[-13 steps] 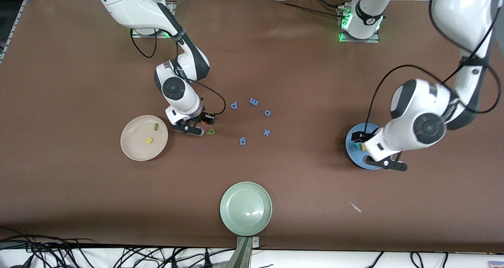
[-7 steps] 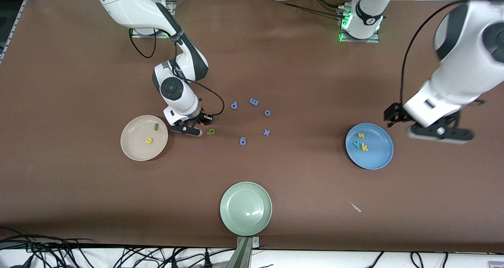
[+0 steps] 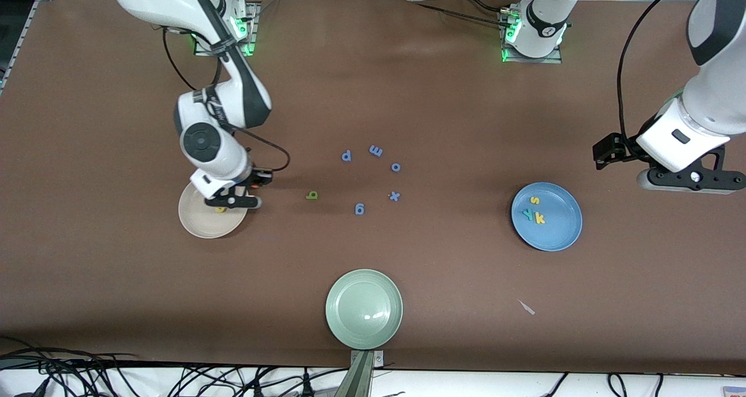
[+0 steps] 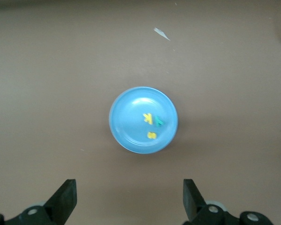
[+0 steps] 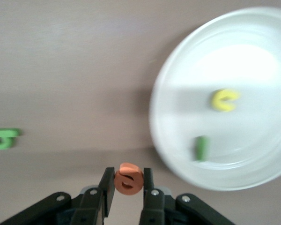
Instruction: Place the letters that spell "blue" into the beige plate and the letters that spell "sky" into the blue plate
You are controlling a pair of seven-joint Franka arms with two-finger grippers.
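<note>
Holding the orange "e" (image 5: 128, 178) pinched in my right gripper (image 5: 128, 183) over the beige plate (image 3: 198, 225) edge; olive "b" (image 3: 312, 196) lies nearby. Left gripper (image 4: 129, 199) hangs wide open, empty, above the table beside the blue plate (image 3: 559, 234).

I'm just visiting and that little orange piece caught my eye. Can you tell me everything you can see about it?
The orange "e" is a tiny, rounded letter that looks like soft matte foam. It is off the table, pinched edge-on between the two dark fingers of the right tool, which touch its two sides. It hangs beside the rim of the beige plate, not yet in it.
</note>
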